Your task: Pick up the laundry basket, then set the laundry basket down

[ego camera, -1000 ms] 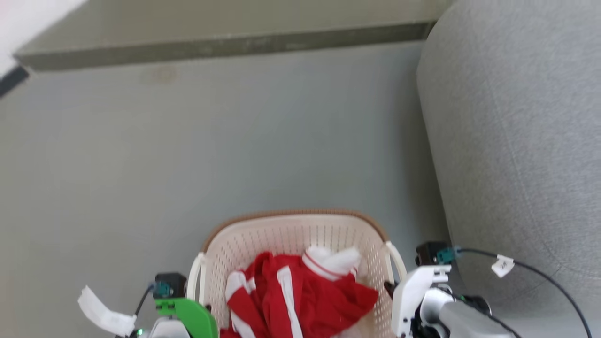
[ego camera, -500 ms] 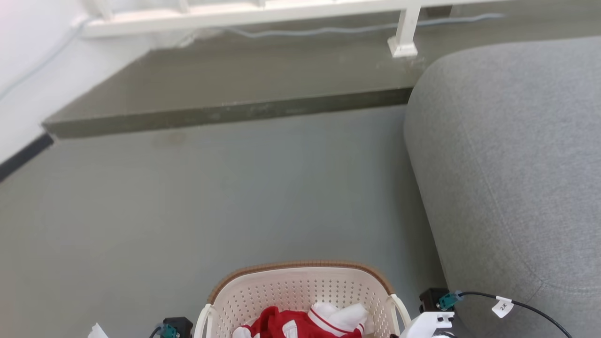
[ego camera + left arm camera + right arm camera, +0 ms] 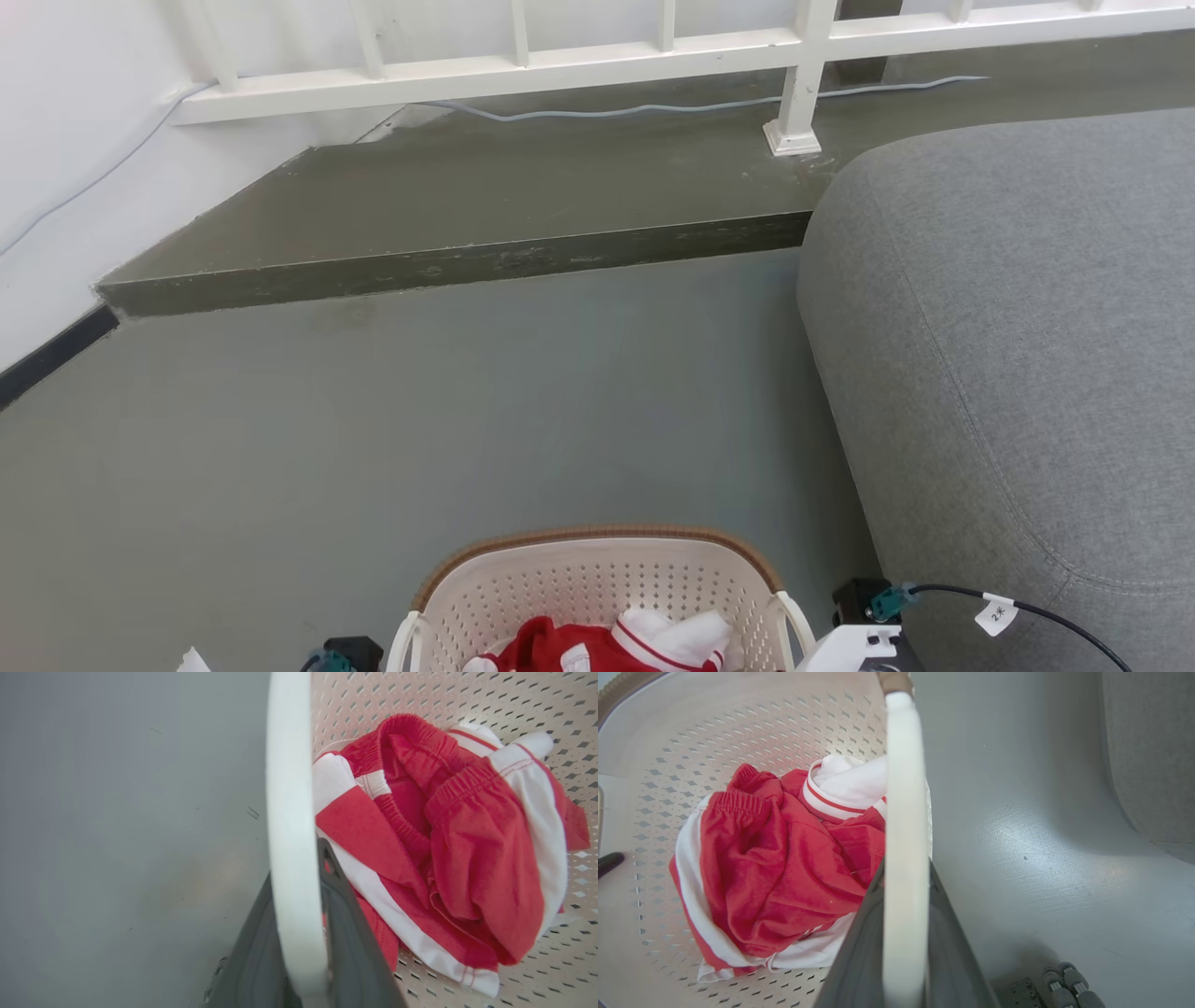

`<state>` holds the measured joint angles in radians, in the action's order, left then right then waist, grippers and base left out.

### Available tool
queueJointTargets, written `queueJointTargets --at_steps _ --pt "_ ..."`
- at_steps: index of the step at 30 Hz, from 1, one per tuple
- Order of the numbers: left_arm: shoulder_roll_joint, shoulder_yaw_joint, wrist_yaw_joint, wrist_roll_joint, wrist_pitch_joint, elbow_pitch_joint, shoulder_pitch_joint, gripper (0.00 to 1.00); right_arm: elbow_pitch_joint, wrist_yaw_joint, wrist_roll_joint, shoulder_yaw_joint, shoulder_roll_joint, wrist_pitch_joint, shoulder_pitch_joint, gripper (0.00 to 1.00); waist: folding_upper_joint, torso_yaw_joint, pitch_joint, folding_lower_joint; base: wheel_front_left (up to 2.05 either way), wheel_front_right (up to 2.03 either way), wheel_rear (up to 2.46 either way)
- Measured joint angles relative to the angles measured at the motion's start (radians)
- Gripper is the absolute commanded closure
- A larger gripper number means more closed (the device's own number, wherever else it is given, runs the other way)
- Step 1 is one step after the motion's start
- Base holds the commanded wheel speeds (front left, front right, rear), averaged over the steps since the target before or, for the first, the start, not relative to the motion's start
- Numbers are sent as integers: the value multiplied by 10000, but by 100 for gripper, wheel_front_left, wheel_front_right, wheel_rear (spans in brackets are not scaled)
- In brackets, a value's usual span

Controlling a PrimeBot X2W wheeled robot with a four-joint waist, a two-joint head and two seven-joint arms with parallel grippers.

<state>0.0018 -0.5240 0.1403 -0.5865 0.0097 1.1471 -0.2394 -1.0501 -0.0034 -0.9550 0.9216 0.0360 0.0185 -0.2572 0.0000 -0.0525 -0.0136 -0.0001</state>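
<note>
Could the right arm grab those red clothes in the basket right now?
Probably not: its gripper is clamped on the handle of the basket; the clothes lie uncovered beside it, though.

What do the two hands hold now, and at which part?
The basket. The left hand is shut on its left handle, and the right hand on its right handle.
</note>
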Motion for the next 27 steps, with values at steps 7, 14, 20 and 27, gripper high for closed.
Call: queueJointTargets --at_steps 7,14,20,27 --pt "38 -132 0 -86 0 -121 0 100 73 -79 -127 115 44 -2 0 100 0 7 -2 0 0 0 0" --pt "86 -265 -10 -167 -4 -219 -1 100 92 -173 -232 240 52 -13 -5 100 0 6 27 0 0 0 0" --pt "100 -341 -58 -267 -4 -240 -1 100 94 -247 -320 311 54 -15 -7 100 0 15 59 0 0 0 0" --pt "102 -435 -132 -322 -8 -249 -2 100 94 -251 -401 416 59 -90 -12 100 0 30 91 0 0 0 0"
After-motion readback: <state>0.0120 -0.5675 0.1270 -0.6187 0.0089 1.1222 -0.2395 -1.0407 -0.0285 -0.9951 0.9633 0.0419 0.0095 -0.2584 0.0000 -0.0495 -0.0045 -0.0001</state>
